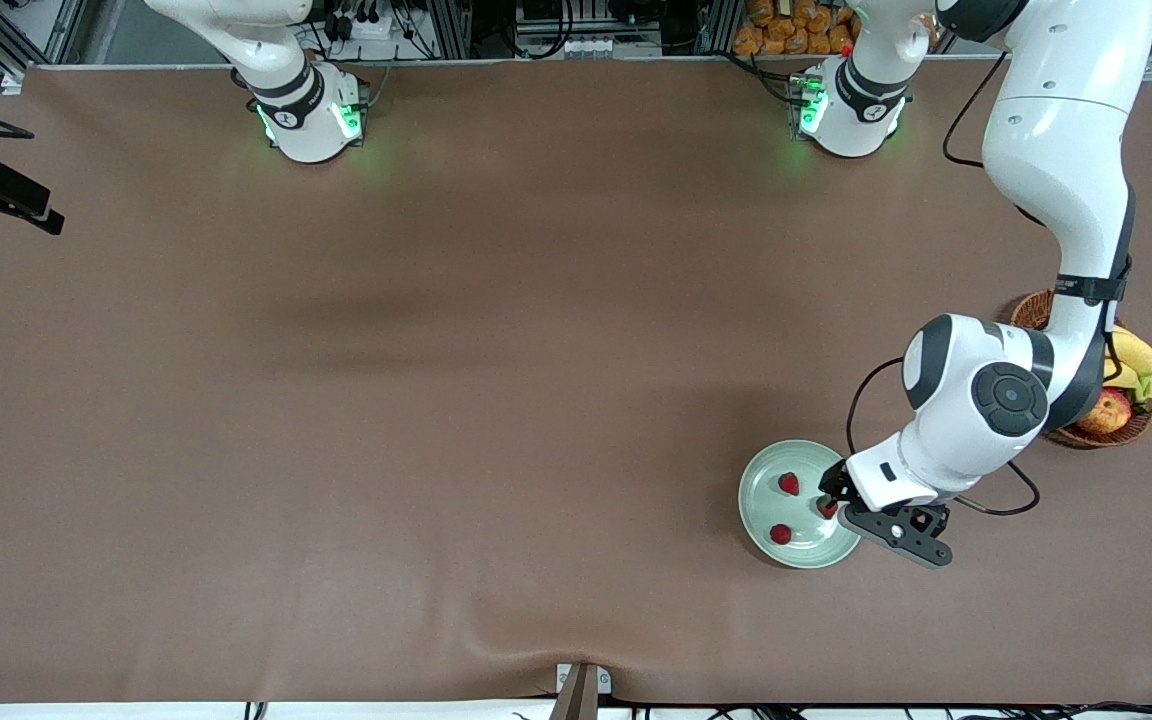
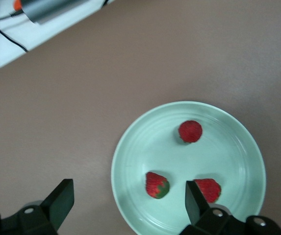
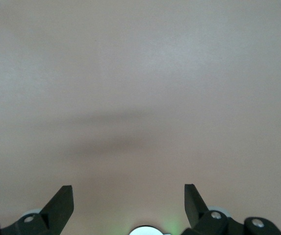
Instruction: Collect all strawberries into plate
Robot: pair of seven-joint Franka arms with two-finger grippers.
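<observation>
All three strawberries are lying inside the plate (image 1: 798, 505), which is sitting on the table (image 1: 436, 400) toward the left arm's end and near the front camera: the first strawberry (image 1: 788, 484) is resting farthest from that camera, the second strawberry (image 1: 781, 534) is resting nearest to it, and the third strawberry (image 1: 827, 508) is lying well inside the plate's rim, partly under the left arm's hand. The left gripper (image 2: 125, 200) is hovering over the plate with its fingers (image 2: 62, 199) released and spread wide, grasping nothing; in the left wrist view one berry is showing between the fingers and another is sitting just beside one fingertip. The right gripper (image 3: 129, 203) is waiting over bare table with its fingers likewise released and empty. Judging from this layout, the collecting appears finished and the step in hand is the withdrawal. To do it well, the left arm should be lifting straight up before travelling sideways, keeping the fingers spread so that no fingertip is nudging a berry or catching the rim. The retreat path should also be avoiding the basket (image 1: 1096, 435) of fruit standing close by the arm's elbow.
</observation>
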